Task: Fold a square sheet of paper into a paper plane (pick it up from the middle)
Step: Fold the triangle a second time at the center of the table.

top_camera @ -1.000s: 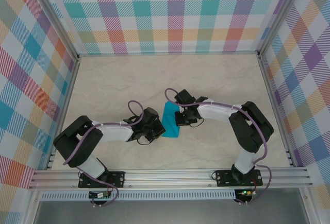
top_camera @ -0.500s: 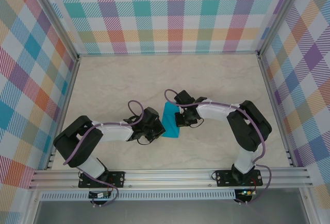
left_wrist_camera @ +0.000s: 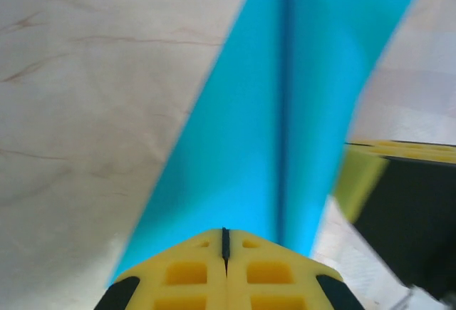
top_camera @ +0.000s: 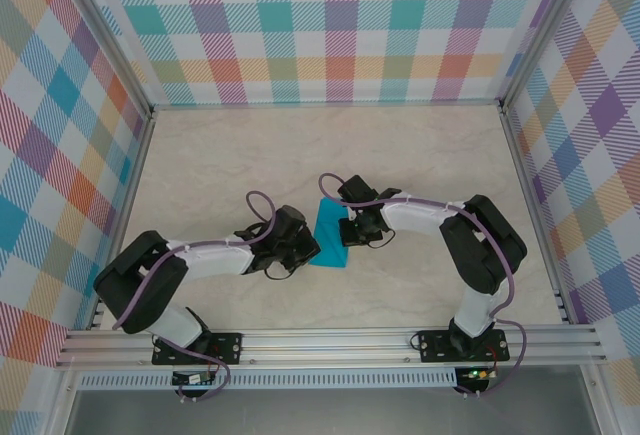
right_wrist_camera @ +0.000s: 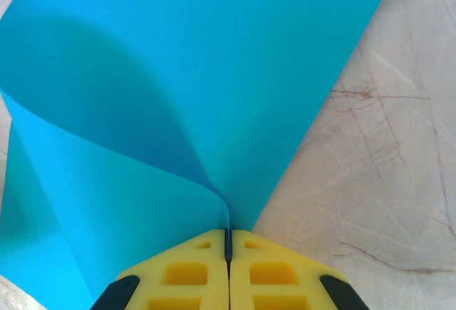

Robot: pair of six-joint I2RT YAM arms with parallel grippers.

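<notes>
Slightly more of sheet's lower left visible vs 1 s ago. L tool (top_camera: 305,247) at its 8 o'clock is shut over it, holding nothing, and R tool (top_camera: 349,227) at 2 o'clock pinches an edge; ctr fold appears to be forming.

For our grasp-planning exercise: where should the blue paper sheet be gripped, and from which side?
Pinch the square sheet of paper at its thin side edges, coming in low from left and right, as the right end effector does on its side. It bows upward, so its edges offer a lip.
</notes>
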